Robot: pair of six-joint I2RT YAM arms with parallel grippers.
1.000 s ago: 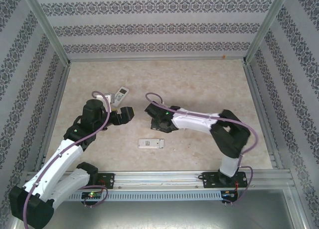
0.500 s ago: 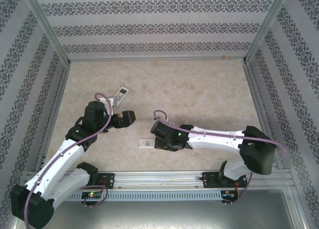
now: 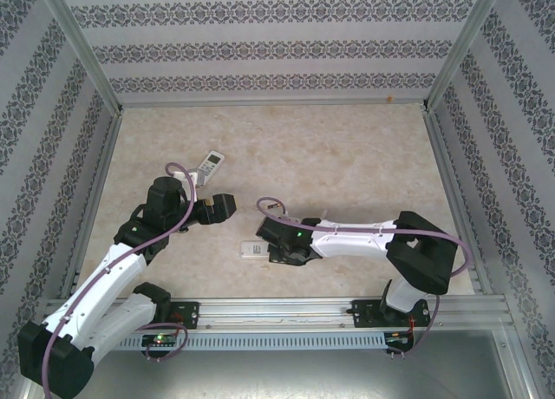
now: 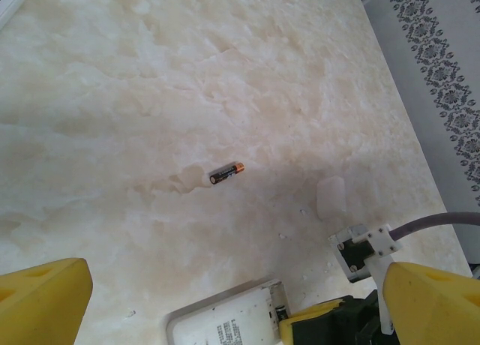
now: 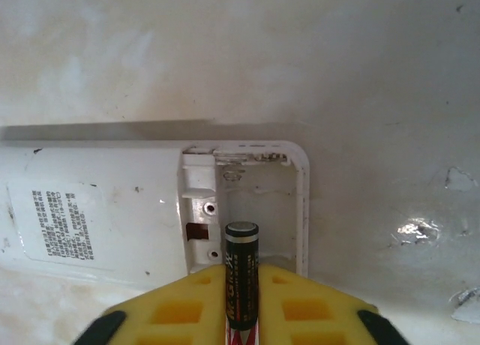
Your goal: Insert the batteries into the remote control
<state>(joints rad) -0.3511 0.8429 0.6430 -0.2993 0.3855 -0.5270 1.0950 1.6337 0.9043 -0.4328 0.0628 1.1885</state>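
Right gripper: closed on the held battery, which is pinched lengthwise between its yellow pads.
Held battery: dark, with its flat metal end forward. It pokes over the near edge of the open battery bay. Whether it touches the bay floor cannot be told.
Remote control: white, lying back-up on the table with its label showing and its cover off, directly under the right gripper.
Left gripper: spread wide with nothing between its fingers, hovering just beyond the remote control.
Loose battery: lies alone on the table, apart from both grippers.
Second remote: white, further back on the left.
Change from a second ago: the right gripper was out past the remote control and has come down over it.
Change from half a second ago: the right arm's elbow has drawn inward, and the left arm has barely shifted.
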